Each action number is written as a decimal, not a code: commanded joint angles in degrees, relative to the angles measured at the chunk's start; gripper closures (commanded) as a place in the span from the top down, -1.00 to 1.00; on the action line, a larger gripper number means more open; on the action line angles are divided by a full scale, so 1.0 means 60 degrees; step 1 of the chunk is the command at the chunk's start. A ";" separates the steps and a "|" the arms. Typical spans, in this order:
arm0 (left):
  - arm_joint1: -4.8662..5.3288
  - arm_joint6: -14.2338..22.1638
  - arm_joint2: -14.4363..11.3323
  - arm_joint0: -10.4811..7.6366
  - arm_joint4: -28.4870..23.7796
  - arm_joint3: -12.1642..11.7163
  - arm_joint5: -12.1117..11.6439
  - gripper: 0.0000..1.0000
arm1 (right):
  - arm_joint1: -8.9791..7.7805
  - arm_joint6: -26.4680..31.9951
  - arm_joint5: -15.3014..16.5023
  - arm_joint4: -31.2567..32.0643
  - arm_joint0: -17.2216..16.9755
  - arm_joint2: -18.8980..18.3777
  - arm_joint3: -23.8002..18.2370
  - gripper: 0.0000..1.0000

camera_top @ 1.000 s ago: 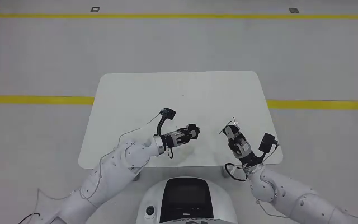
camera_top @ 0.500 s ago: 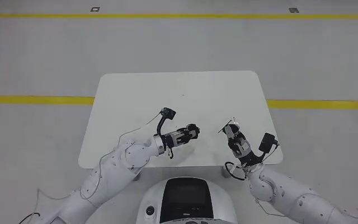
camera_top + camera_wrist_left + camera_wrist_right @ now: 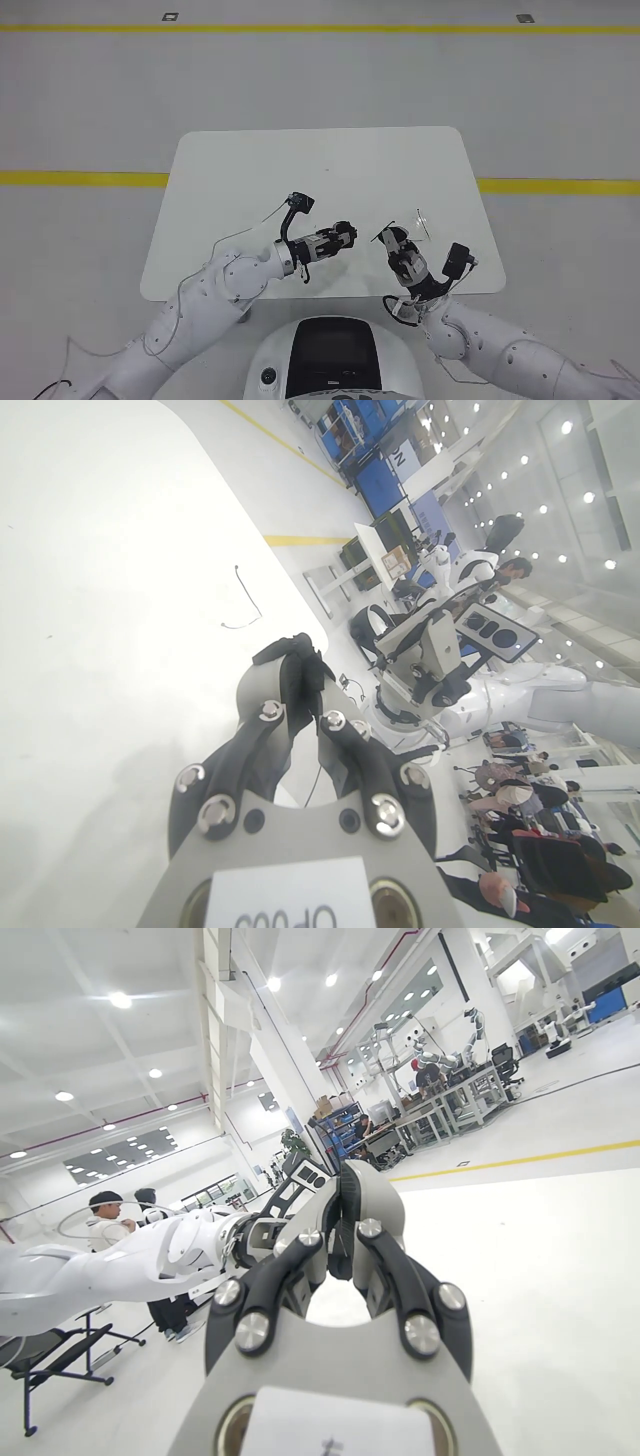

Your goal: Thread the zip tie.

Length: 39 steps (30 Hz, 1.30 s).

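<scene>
The zip tie [image 3: 420, 224] is a thin dark strip in my right gripper; another thin strip lies bent on the white table [image 3: 300, 170] near its right front corner. In the left wrist view this other strip [image 3: 245, 600] lies as a curved line beyond the fingertips, close to the table's edge. My left gripper [image 3: 349, 233] [image 3: 300, 652] hangs over the front middle of the table, shut on something small and black. Just to its right, my right gripper [image 3: 385, 236] [image 3: 344, 1178] is shut as well, holding the zip tie. It stands left of the bent strip and apart from it.
The table's front edge [image 3: 300, 298] runs just below both grippers. A small dark speck [image 3: 326, 168] marks the tabletop farther back. In the right wrist view the left arm [image 3: 150, 1238] stretches across just beyond my right gripper.
My right gripper has moved left, carrying the zip tie toward the left gripper. The bent strip on the table stays where it lay. The left arm has not moved.
</scene>
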State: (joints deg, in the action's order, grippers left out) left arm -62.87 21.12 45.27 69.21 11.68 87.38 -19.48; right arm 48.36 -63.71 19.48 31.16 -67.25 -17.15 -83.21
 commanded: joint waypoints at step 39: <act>0.0000 0.0000 0.0000 0.0000 0.0000 0.0000 0.0000 -1.00 | 0.1034 0.0414 0.0000 0.0087 -0.0034 -0.0507 0.0890 -1.00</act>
State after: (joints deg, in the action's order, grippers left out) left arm -62.87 21.12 45.27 69.21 11.68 87.38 -19.48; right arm 54.40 -61.29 19.48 31.69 -67.44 -20.07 -78.02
